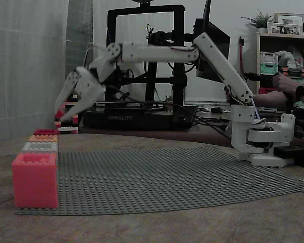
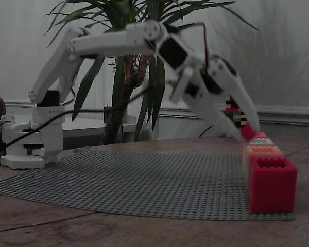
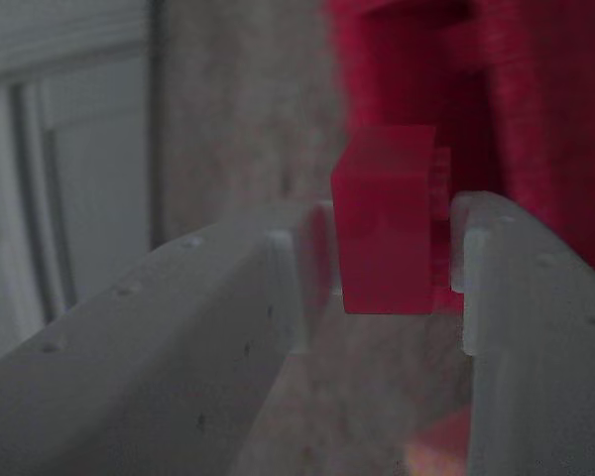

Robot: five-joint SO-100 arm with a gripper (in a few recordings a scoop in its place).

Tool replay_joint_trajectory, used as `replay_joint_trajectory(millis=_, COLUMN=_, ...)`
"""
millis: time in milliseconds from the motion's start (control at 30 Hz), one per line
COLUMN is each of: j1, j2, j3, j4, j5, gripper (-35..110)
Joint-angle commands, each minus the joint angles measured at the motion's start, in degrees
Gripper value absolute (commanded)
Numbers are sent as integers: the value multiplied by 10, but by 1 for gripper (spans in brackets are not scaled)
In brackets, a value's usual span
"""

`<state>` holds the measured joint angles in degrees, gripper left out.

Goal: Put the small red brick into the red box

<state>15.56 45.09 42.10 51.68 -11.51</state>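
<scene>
Boxes stand in a row along one edge of the grey studded baseplate point(image 1: 157, 174): nearest the camera in both fixed views a bright red-pink box point(image 1: 35, 179), behind it a pale grey box point(image 1: 39, 147), then an orange box point(image 1: 42, 137), and at the far end a deeper red box point(image 1: 45, 132). What lies inside them cannot be told from these low angles; the near box's open top shows only a studded rim.

White arm point(image 1: 157, 52) reaches out from its base point(image 1: 263, 142) across the plate, wrist bent down over the far end of the row. Gripper point(image 3: 392, 258) is narrowly parted, its fingers point(image 3: 481, 268) closed on the small red brick point(image 3: 387, 233), which sits between the tips. In a fixed view the brick shows as a red spot at the fingertips, just above the far boxes. Wrist view puts a blurred red wall close behind the brick. Multicolour brick tower point(image 1: 67, 119) stands beyond the row.
</scene>
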Motion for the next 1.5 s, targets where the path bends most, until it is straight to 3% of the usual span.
replay_joint_trajectory(millis=0, j1=3, j2=-1, j3=-53, j4=-27, j5=-16, gripper=0)
replay_joint_trajectory(millis=500, j1=-5, j2=-30, j3=-67, j4=-76, j5=-41, gripper=18)
replay_joint_trajectory(millis=600, j1=-5, j2=14, j3=-44, j4=-75, j5=-39, gripper=10)
replay_joint_trajectory(millis=767, j1=-15, j2=232, j3=82, j4=-27, j5=-15, gripper=0)
replay_joint_trajectory(millis=900, j1=-48, j2=456, j3=249, j4=55, j5=-53, gripper=0)
replay_joint_trajectory(millis=1100, j1=-122, j2=785, j3=696, j4=68, j5=-105, gripper=0)
replay_joint_trajectory(millis=1233, j1=-147, j2=973, j3=931, j4=113, j5=-66, gripper=0)
replay_joint_trajectory(millis=1467, j1=-138, j2=1277, j3=1141, j4=241, j5=27, gripper=1)
